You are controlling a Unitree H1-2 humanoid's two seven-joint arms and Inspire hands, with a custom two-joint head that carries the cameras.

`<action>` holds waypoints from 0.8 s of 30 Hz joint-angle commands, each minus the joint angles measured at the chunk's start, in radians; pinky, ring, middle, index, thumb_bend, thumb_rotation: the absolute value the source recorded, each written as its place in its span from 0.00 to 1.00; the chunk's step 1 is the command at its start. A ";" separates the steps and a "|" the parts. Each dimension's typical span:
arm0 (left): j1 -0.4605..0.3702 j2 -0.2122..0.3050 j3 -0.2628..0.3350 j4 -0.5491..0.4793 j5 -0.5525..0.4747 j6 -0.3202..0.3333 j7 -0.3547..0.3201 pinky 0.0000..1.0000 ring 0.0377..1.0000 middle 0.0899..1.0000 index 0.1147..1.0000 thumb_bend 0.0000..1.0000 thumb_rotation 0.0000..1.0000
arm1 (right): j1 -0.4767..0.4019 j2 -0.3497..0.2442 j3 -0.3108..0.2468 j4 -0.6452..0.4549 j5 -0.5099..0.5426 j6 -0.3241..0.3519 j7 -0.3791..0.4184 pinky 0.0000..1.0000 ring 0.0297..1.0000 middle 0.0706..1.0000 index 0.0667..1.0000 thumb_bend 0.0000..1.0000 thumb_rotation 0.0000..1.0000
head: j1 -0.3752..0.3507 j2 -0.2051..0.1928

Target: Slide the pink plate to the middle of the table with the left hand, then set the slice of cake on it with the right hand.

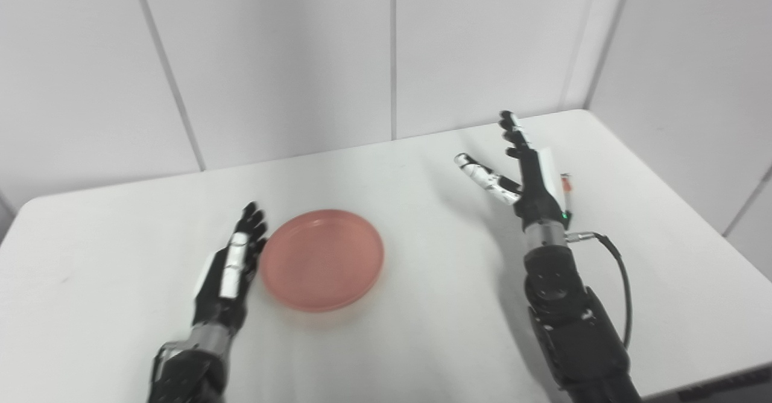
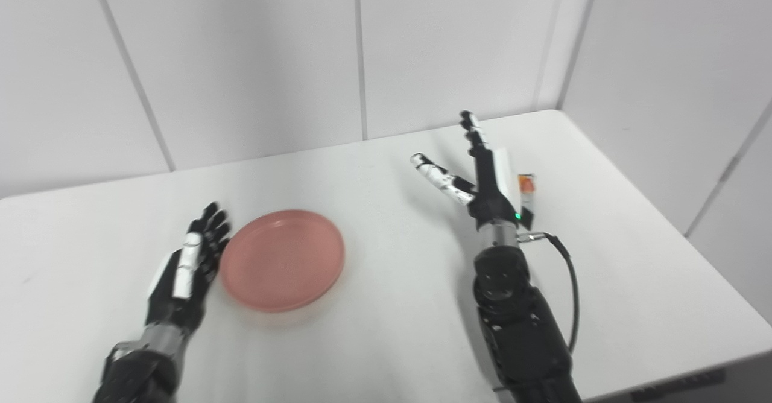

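The left hand (image 1: pixel 230 273) lies low over the white table (image 1: pixel 422 306), its arm coming in from the bottom left corner and the forearm angled slightly toward the middle. The hand is released and holds nothing: its fingers (image 1: pixel 252 225) stretch out straight and close together, pointing away from the robot, with the back of the hand turned up and to the left. The inner edge of the hand sits right against the left rim of the pink plate (image 1: pixel 322 258), touching it or very nearly so. The plate is empty and lies flat on the table, a little left of the table's middle and toward the near side. The right hand (image 2: pixel 485 180) is raised above the table on the right side, its forearm rising steeply from the bottom edge with a black cable looping off the wrist. It too is released and grips nothing: the fingers (image 2: pixel 473 128) point up and away while the thumb (image 2: pixel 437 177) splays out to the left, making a wide V. The slice of cake (image 2: pixel 526 187) stands just beside the right hand on its outer side, partly hidden behind it, showing only as a narrow pale strip with an orange-red patch near the top.
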 commanded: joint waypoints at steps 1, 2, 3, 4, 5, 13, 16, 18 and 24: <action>0.006 0.020 0.013 0.043 -0.011 -0.052 -0.026 1.00 1.00 1.00 1.00 0.60 1.00 | -0.050 -0.038 -0.007 -0.034 -0.042 0.056 -0.003 0.81 0.87 0.88 0.88 0.67 0.46 | -0.021 -0.005; 0.003 0.023 0.015 0.052 -0.014 -0.057 -0.031 1.00 1.00 1.00 1.00 0.61 1.00 | -0.052 -0.045 -0.005 -0.036 -0.050 0.076 0.001 0.80 0.87 0.88 0.88 0.68 0.46 | -0.025 -0.006; -0.003 0.027 0.018 0.070 -0.021 -0.064 -0.043 1.00 1.00 1.00 1.00 0.62 1.00 | -0.056 -0.056 -0.002 -0.039 -0.067 0.110 0.006 0.80 0.87 0.88 0.88 0.69 0.45 | -0.044 -0.010; -0.009 0.031 0.022 0.087 -0.029 -0.070 -0.055 1.00 1.00 1.00 1.00 0.63 1.00 | -0.059 -0.066 0.001 -0.040 -0.081 0.134 0.010 0.79 0.86 0.88 0.87 0.70 0.44 | -0.048 -0.011; -0.013 0.034 0.024 0.100 -0.036 -0.076 -0.065 1.00 1.00 1.00 1.00 0.64 1.00 | -0.062 -0.071 0.005 -0.041 -0.091 0.151 0.011 0.78 0.86 0.87 0.87 0.71 0.43 | -0.061 -0.013; -0.019 0.049 0.037 0.105 -0.034 -0.060 -0.076 1.00 1.00 1.00 1.00 0.60 1.00 | -0.065 -0.137 0.034 -0.040 -0.183 0.232 0.017 0.73 0.84 0.88 0.86 0.73 0.39 | -0.092 -0.018; -0.023 0.048 0.042 0.118 -0.039 -0.075 -0.076 1.00 1.00 1.00 1.00 0.59 1.00 | -0.065 -0.158 0.048 -0.030 -0.213 0.252 0.021 0.73 0.84 0.87 0.85 0.75 0.38 | -0.096 -0.018; -0.021 0.048 0.042 0.115 -0.035 -0.075 -0.075 1.00 1.00 1.00 1.00 0.59 1.00 | -0.065 -0.172 0.058 -0.024 -0.231 0.269 0.029 0.73 0.84 0.87 0.85 0.76 0.38 | -0.098 -0.016; -0.018 0.050 0.039 0.101 -0.026 -0.074 -0.076 1.00 1.00 1.00 1.00 0.58 1.00 | -0.063 -0.201 0.083 0.010 -0.262 0.296 0.054 0.88 0.88 0.87 0.85 0.76 0.38 | -0.097 -0.015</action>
